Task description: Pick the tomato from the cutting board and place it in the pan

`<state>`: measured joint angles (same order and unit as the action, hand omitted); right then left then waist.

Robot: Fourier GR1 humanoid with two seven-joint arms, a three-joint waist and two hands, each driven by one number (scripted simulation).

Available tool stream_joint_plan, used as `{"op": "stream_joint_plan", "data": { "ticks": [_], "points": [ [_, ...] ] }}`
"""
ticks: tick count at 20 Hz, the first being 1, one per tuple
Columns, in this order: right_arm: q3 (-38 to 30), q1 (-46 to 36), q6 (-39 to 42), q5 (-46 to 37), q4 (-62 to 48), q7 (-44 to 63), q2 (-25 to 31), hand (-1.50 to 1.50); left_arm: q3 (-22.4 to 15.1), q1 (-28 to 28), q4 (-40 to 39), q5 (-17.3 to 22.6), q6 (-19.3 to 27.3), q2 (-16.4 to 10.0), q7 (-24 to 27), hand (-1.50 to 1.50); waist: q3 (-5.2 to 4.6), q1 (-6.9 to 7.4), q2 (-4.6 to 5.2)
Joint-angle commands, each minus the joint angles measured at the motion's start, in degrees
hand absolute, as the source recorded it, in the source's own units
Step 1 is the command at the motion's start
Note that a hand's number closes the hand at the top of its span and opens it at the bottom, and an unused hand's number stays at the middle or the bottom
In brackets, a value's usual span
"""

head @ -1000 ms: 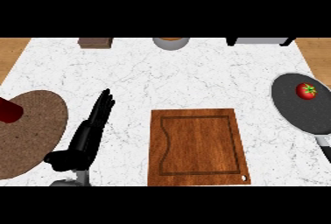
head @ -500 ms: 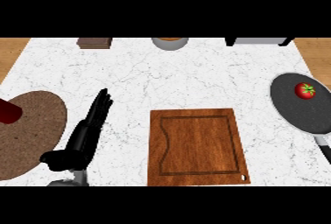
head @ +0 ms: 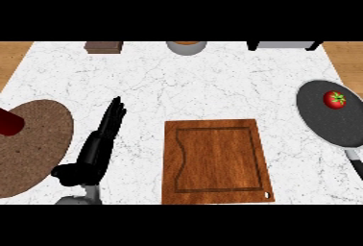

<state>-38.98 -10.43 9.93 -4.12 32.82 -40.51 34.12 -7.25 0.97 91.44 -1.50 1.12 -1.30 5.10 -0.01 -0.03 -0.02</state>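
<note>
At the near edge of the white marble table (head: 184, 86) lies the wooden cutting board (head: 216, 161), a groove running round inside its rim and a small hole at its near right corner. To its left, just beside it but not touching, the left robot hand (head: 96, 154) comes in from the lower edge. Its fingers (head: 113, 114) are stretched out straight and close together, pointing away from the robot and a little to the right, while the thumb (head: 68, 173) sticks out to the left. It holds nothing, and whether it rests on the table top or hangs just above it cannot be told. The thumb lies at the rim of a round brown mat (head: 39, 153), which reaches to the picture's left edge. On the mat's far left part stands a dark red object (head: 8, 120), half cut off by the edge.

Farther back on the right sits the dark grey pan (head: 330, 125), its black handle (head: 355, 166) running toward the near right corner. The tomato (head: 334, 99) lies inside the pan, in its far part, with its green stalk showing, well apart from the cutting board and from the left robot hand.

Along the far edge of the table stand a small brown box (head: 104, 46), a grey bowl (head: 187, 47) and a grey appliance (head: 282, 45), each cut off at the top.
</note>
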Motion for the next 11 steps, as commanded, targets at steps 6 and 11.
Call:
{"op": "stream_joint_plan", "data": {
  "ticks": [6, 11],
  "points": [
    [3.7, 3.8, -3.0, 1.9, 5.4, 2.2, -0.9, -1.50, -1.1, -3.7, 0.4, -0.7, -1.0, 1.0, 2.5, 0.00, 0.01, 0.09, 0.01],
    [4.6, 2.3, -8.1, 0.3, 5.9, 1.9, 0.5, -1.50, 2.8, 4.1, -3.0, 1.5, -2.5, -0.5, -1.6, 0.00, 0.02, 0.05, 0.07]
  ]
}}
